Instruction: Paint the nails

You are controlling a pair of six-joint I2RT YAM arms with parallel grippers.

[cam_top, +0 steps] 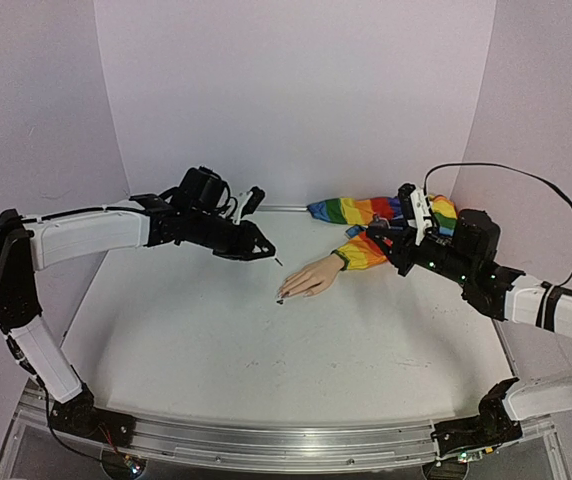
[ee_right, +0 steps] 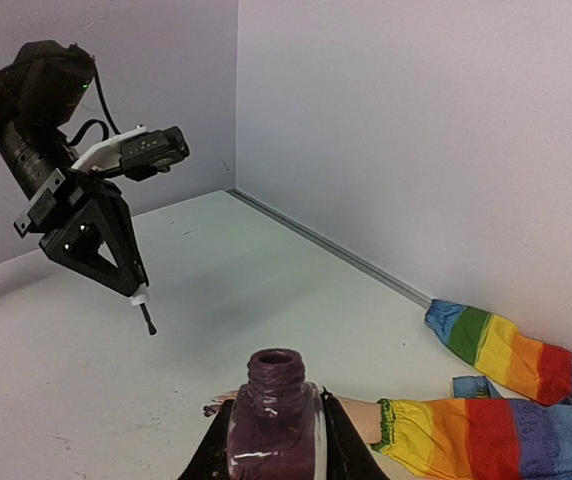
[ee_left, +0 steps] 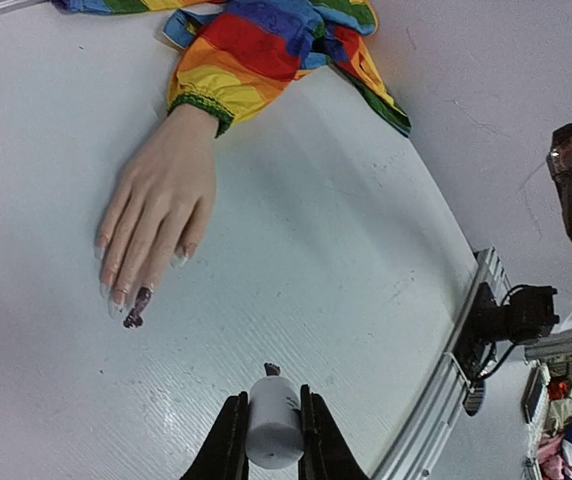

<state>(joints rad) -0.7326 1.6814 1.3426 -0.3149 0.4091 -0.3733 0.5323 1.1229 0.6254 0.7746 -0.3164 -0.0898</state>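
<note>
The pale mannequin hand [cam_top: 312,277] lies palm down mid-table, its rainbow sleeve [cam_top: 376,225] trailing back right. In the left wrist view the hand [ee_left: 161,210] shows its nails; one fingertip nail [ee_left: 138,305] is smeared dark, the others pale. My left gripper [cam_top: 263,250] hovers left of the fingertips, shut on the white brush cap [ee_left: 272,425], with the dark brush tip [ee_left: 271,369] pointing down at the table. My right gripper [cam_top: 401,247] hangs over the sleeve, shut on the open purple polish bottle [ee_right: 274,405], held upright.
White walls close in the back and both sides. An aluminium rail [cam_top: 266,440] runs along the near table edge, also seen in the left wrist view [ee_left: 446,400]. A dark polish smudge [ee_right: 209,409] marks the table by the fingertips.
</note>
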